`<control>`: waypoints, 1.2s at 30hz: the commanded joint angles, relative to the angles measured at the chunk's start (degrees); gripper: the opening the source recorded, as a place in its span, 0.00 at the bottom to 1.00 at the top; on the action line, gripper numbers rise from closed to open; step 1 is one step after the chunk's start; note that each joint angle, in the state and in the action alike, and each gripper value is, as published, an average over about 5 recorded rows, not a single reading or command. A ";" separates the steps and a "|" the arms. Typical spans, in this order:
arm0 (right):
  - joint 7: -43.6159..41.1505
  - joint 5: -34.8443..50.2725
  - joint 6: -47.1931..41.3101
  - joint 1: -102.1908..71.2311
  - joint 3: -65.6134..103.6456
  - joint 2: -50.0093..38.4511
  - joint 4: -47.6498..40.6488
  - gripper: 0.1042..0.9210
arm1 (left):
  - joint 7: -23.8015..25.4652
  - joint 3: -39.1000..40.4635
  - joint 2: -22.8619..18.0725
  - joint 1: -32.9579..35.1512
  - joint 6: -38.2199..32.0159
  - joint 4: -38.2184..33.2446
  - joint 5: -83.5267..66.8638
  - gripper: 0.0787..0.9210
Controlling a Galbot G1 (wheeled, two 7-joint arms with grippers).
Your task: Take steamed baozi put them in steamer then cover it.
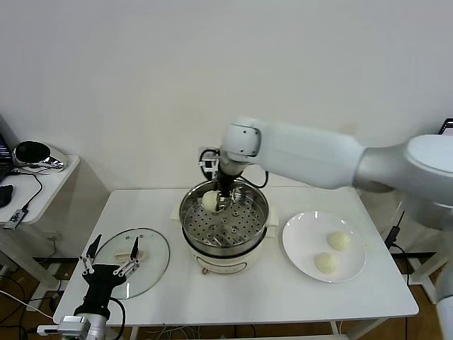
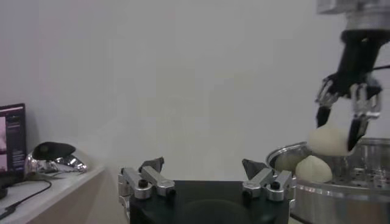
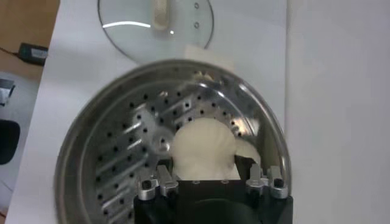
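Observation:
The steamer (image 1: pixel 248 237) stands mid-table, a shiny perforated basket on a white pot base. My right gripper (image 1: pixel 221 198) reaches in over its far left side, shut on a cream-white baozi (image 1: pixel 209 202). From the left wrist view that baozi (image 2: pixel 329 140) hangs just above the rim, and a second baozi (image 2: pixel 312 168) rests inside the steamer (image 2: pixel 341 192). In the right wrist view the held baozi (image 3: pixel 203 146) fills my right gripper (image 3: pixel 207 173), with the other baozi (image 3: pixel 248 151) beside it. Two more baozi (image 1: pixel 340 241) (image 1: pixel 325 263) lie on a white plate (image 1: pixel 301 244). My left gripper (image 1: pixel 112 258) waits open.
The glass lid (image 1: pixel 152 265) lies flat on the table's front left, under my left gripper; the right wrist view also catches the lid (image 3: pixel 155 24). A low side table (image 1: pixel 42 188) with a dark device and cables stands to the left. A white wall is close behind.

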 commanded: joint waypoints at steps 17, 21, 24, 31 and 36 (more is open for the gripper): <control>0.45 -0.98 -2.19 -3.45 0.35 6.93 -7.88 0.78 | -0.03 0.28 -0.31 0.00 -0.31 -0.40 -0.14 0.88; -2.07 -0.20 -2.49 4.38 -0.48 -0.08 0.46 0.87 | -0.03 0.23 -0.16 -0.12 -0.23 -0.51 -0.17 0.88; -4.29 0.10 -2.41 10.68 -2.51 -7.14 8.13 0.88 | -0.01 0.43 -0.06 -0.29 -0.16 -0.56 -0.16 0.88; -11.02 -3.89 2.44 17.62 -6.76 -26.83 22.20 0.88 | 0.02 1.72 0.15 -0.99 0.05 -0.36 0.13 0.88; -15.92 -13.46 9.75 15.54 -7.08 -40.11 26.67 0.88 | 0.02 2.11 0.36 -0.88 0.07 -0.08 0.37 0.88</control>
